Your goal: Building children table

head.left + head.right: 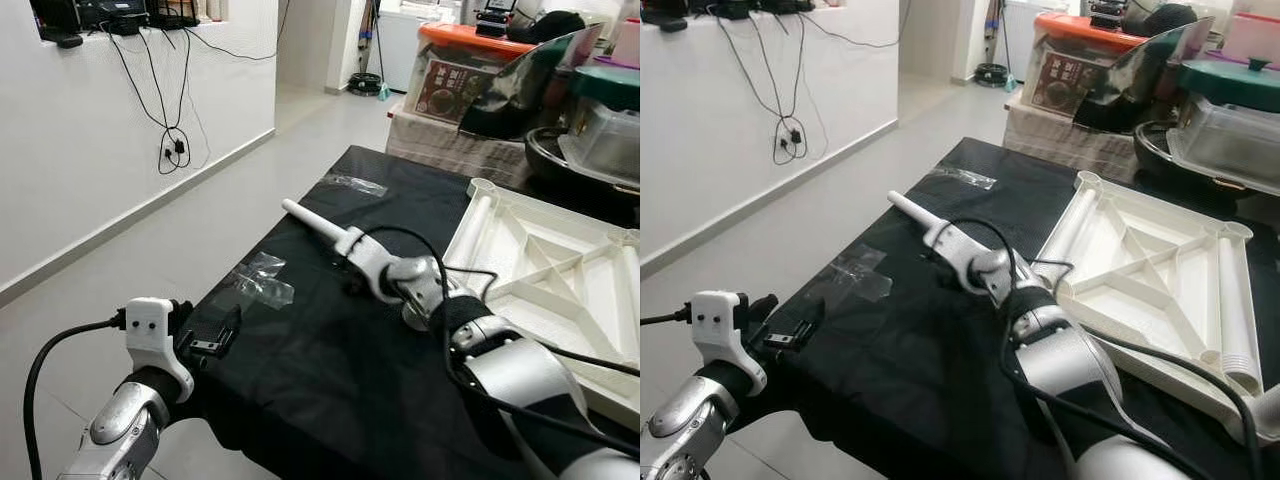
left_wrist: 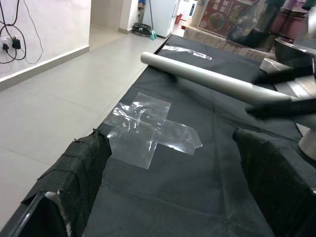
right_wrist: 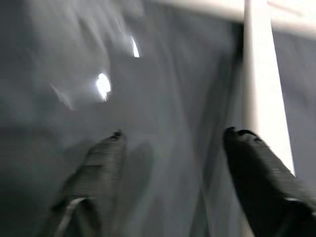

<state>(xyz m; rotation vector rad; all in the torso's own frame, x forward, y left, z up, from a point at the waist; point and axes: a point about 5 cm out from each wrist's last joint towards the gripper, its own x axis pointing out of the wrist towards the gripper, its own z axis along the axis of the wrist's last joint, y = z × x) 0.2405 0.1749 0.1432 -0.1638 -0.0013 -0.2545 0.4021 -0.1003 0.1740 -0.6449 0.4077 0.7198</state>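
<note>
Black-draped work surface [image 1: 330,380] carries everything, presumably covered to protect the parts. Biggest part on it: the white table top [image 1: 1160,270], lying underside up on the robot's right so the ribs and corner sockets face upward, ready to take legs; one leg [image 1: 1237,310] already lies along its far right edge. Next: a loose white table leg [image 1: 325,232], flat on the cloth just left of the top, narrow end pointing away from the robot. Right gripper [image 3: 173,143] is down over the leg's near end; its wrist view, blurred, shows the two fingers spread apart with the leg beside one finger [image 3: 256,163], not between them, so nothing is gripped. Looks like a pick approach that needs recentring before closing. Left gripper [image 2: 168,163] hovers at the near-left edge of the surface, jaws wide and empty, aimed along the cloth toward the leg, likely parked to help or stay clear. Smallest: two clear tape patches, a crossed one [image 2: 148,126] near the left gripper, another [image 1: 355,184] further off.
</note>
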